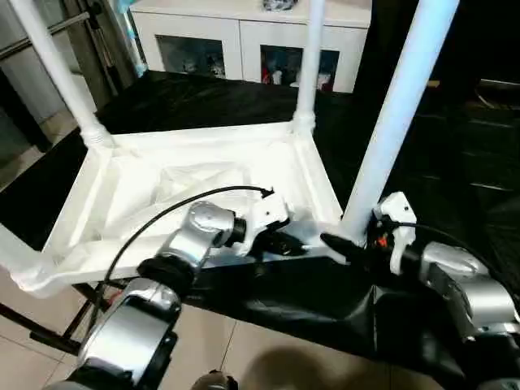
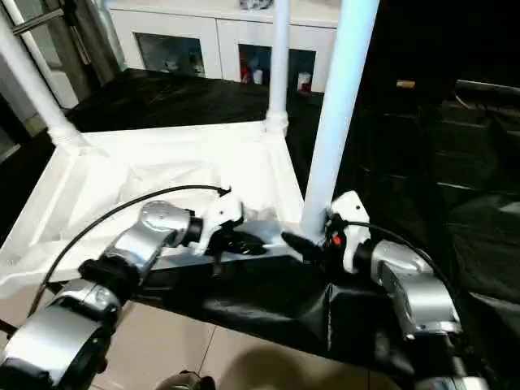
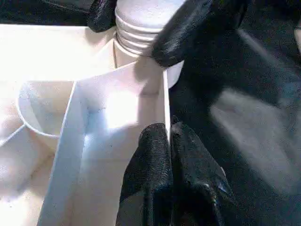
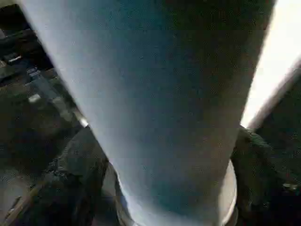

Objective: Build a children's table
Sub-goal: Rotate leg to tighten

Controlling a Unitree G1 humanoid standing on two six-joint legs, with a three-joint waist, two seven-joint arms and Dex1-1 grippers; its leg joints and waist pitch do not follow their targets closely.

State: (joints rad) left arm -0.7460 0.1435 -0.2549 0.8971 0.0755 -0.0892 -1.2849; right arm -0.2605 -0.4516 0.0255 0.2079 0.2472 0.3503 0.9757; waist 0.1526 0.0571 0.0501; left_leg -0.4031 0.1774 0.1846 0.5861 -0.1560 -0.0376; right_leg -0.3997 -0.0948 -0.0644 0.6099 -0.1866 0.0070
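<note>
Table top: the white plastic rectangular table top (image 1: 203,175) lies upside down on a black cloth-covered work surface (image 1: 439,162), its ribbed X-braced underside facing up and its near left corner reaching out past the surface's edge over the tiled floor (image 1: 236,349).
Legs: four long tapered white tube legs stand up from the corner sockets. The near right leg (image 1: 398,106) rises tall just in front of the robot, the far right leg (image 1: 307,57) stands behind it, the far left leg (image 1: 57,69) leans up at the far left corner, and the near left leg (image 1: 12,252) shows at the left edge.
Left gripper: the left gripper (image 1: 280,242) lies low along the near rim of the table top, just left of the near right leg's socket. In the wrist view its two black fingers (image 3: 155,160) are pressed together, with the thin upright rim wall (image 3: 166,106) meeting the line between them; whether they pinch that wall I cannot tell.
Right gripper: the right gripper (image 1: 345,246) sits at the base of the near right leg, its black fingers (image 4: 75,174) spread wide on either side of the tube just above the threaded socket collar (image 3: 141,23).
Background: a white cabinet with glass doors (image 1: 252,41) stands behind the work surface.
</note>
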